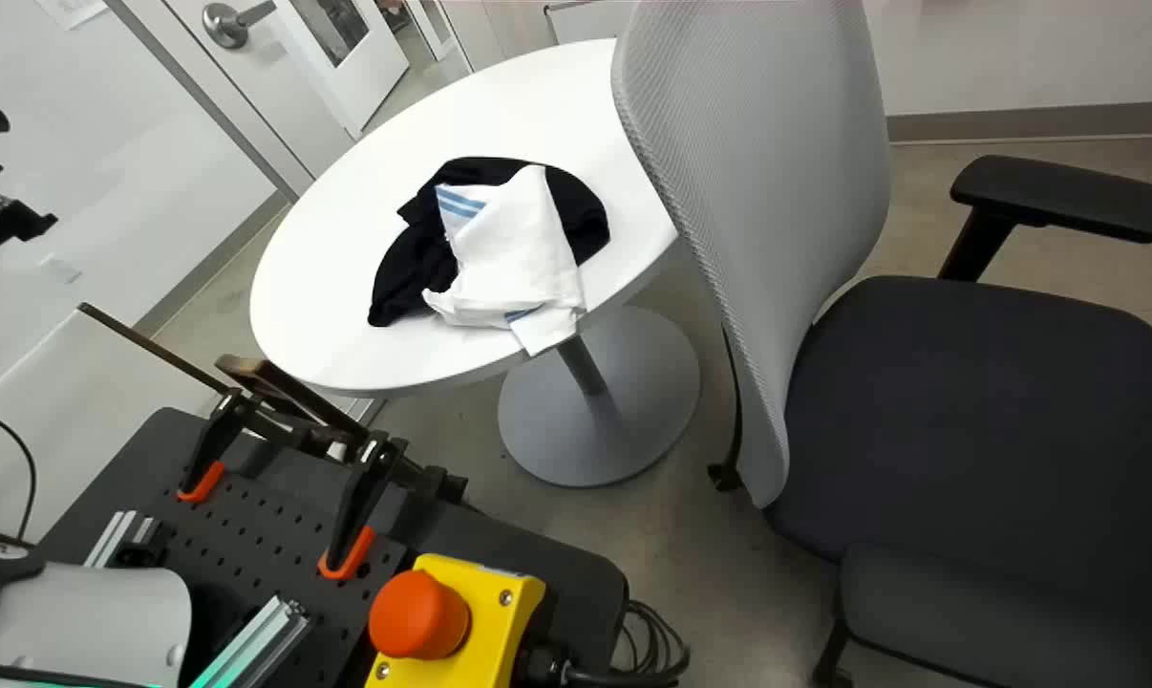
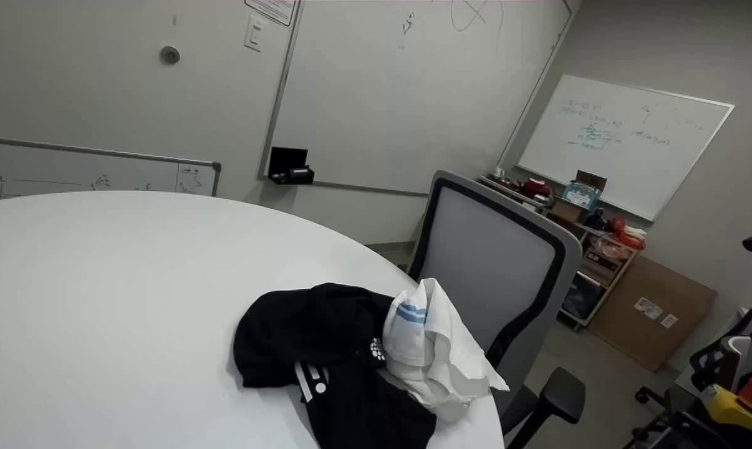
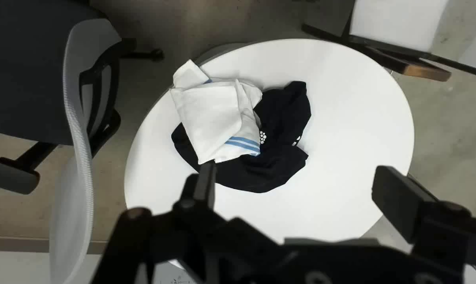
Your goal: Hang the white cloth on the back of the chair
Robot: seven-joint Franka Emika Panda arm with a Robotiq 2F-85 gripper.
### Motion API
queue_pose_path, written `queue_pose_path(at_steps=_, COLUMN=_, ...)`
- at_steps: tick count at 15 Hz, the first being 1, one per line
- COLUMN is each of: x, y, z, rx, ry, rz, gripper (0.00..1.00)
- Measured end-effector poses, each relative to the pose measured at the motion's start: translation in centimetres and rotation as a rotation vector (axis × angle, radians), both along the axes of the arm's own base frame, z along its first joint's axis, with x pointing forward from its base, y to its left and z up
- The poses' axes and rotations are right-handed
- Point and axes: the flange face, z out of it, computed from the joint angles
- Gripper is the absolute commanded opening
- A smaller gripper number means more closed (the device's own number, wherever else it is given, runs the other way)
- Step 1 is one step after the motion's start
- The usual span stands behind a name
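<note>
The white cloth [image 1: 514, 253] with blue stripes lies crumpled on a black garment [image 1: 409, 272] on the round white table. It shows in an exterior view [image 2: 435, 349] beside the table edge, with the black garment [image 2: 313, 330] next to it. In the wrist view the white cloth [image 3: 210, 116] partly covers the black garment [image 3: 257, 173]. The grey mesh chair back [image 1: 767, 172] stands beside the table; it also shows in an exterior view [image 2: 488, 249] and in the wrist view [image 3: 78, 118]. My gripper [image 3: 295, 169] is wide open and empty above the table. It is out of view in both exterior views.
The round table [image 1: 347, 287] has a corner of the cloth over its edge. Chair armrests [image 1: 1063, 196] stick out near the seat [image 1: 977, 411]. A black stand holds clamps [image 1: 356, 506] and a yellow emergency-stop box [image 1: 480, 621]. A wooden-edged piece [image 3: 423, 71] stands beyond the table.
</note>
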Motion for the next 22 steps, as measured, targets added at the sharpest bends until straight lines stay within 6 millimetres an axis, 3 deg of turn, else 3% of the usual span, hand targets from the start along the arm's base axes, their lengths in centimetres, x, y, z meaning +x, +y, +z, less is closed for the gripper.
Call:
queue_pose_path(at_steps=5, x=0.4, y=-0.3, z=-0.6, rx=-0.012, ry=0.021, rz=-0.008, gripper=1.0)
queue_pose_path(at_steps=8, x=2.2, y=-1.3, z=-2.9, rx=-0.068, ry=0.102, rz=-0.025, gripper=1.0)
queue_pose_path(at_steps=13, x=7.3, y=-3.4, z=-9.6, rx=-0.16, ry=0.205, rz=-0.045, gripper=1.0)
queue_pose_path(at_steps=16, x=9.3, y=-4.0, z=-14.2, rx=-0.174, ry=0.268, rz=-0.046, gripper=1.0)
queue_pose_path(at_steps=22, x=11.0, y=-2.1, z=-22.5, rx=-0.169, ry=0.312, rz=-0.025, gripper=1.0)
